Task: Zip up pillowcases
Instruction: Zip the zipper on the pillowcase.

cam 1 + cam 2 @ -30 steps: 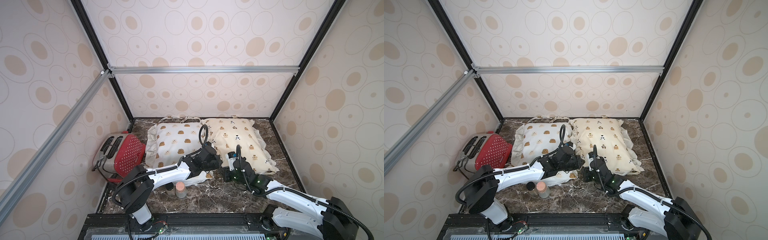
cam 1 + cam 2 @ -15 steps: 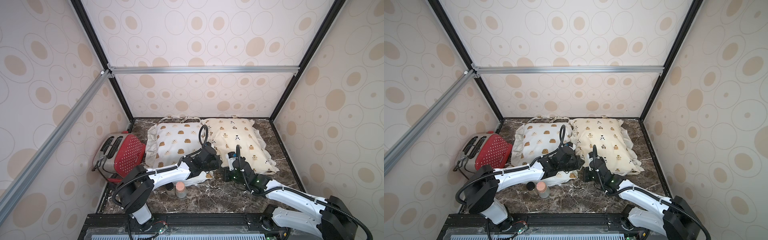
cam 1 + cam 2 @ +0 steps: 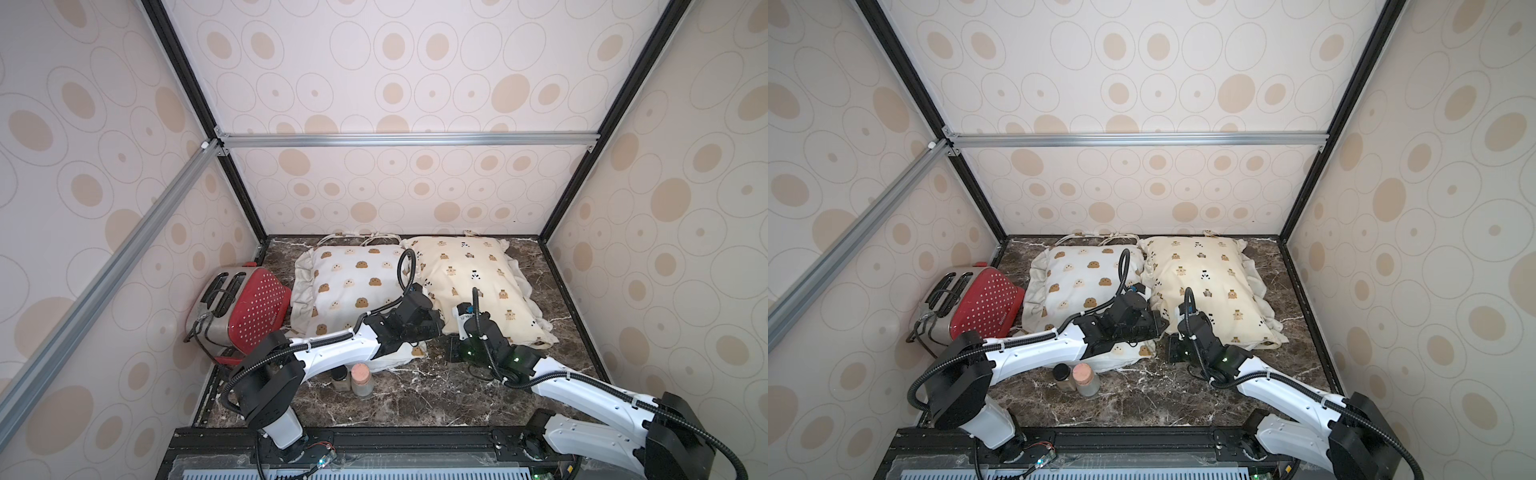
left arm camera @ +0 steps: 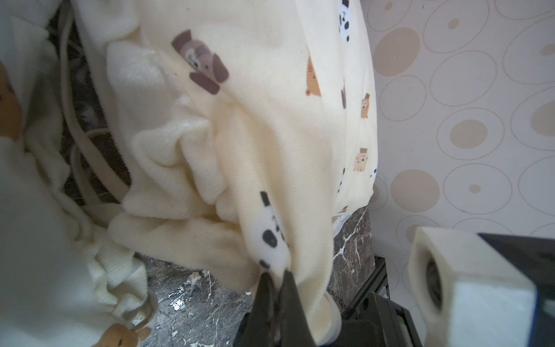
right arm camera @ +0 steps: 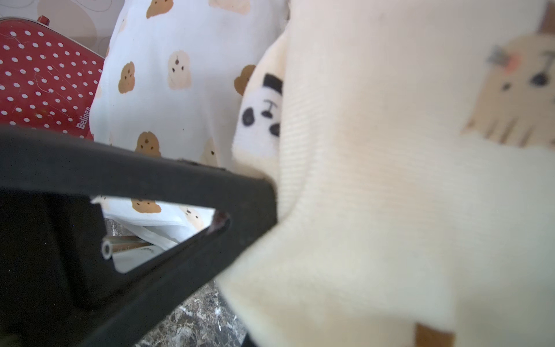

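the white pillowcase (image 3: 353, 282) is laid far left on the tabletop (image 3: 436, 395), touching the cream-yellow pillowcase (image 3: 469, 282) to its right; the near strip is left bare but for two jars (image 3: 360, 376), contents unclear. the cream-yellow pillowcase's near-left edge is pinched by the left end effector (image 4: 277, 275) and the right end effector (image 5: 274, 192), the latter closed since a second ago.

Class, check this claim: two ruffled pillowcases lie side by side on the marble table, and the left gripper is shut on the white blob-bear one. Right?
No. The left gripper is shut on the cream-yellow panda pillowcase, not the white blob-bear pillowcase; the left wrist view shows its tips pinching fabric beside a panda print. The rest holds.
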Motion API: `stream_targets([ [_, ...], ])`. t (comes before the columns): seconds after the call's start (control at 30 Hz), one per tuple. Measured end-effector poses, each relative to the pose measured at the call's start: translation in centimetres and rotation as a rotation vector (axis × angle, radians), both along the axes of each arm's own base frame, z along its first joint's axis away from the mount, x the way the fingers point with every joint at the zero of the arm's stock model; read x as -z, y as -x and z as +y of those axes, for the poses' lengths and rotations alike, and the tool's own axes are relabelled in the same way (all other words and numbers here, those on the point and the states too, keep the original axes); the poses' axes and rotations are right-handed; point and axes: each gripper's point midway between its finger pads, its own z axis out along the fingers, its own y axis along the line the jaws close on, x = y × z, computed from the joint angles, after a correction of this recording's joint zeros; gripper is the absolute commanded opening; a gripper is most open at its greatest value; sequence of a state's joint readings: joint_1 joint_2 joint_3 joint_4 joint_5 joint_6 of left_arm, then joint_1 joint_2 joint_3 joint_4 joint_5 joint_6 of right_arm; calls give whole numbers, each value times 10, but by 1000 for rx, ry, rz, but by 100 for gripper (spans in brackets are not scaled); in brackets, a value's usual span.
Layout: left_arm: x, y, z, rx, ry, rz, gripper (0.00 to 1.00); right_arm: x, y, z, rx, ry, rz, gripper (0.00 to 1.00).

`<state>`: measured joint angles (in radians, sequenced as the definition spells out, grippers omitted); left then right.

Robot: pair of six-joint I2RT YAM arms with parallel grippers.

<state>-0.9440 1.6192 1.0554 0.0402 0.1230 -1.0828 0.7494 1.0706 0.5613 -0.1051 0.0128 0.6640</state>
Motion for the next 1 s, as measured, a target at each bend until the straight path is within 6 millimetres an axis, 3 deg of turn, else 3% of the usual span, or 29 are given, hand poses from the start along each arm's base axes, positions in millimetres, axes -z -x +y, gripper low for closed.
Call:
stream_targets([
  [0.8,-6,-6,11,-17,-17,-26,0,-1,6,-31,88,-29,110,0],
  [1.0,-4,-7,18,-29,-22,-23,0,8,11,-43,113,-33,140,0],
])
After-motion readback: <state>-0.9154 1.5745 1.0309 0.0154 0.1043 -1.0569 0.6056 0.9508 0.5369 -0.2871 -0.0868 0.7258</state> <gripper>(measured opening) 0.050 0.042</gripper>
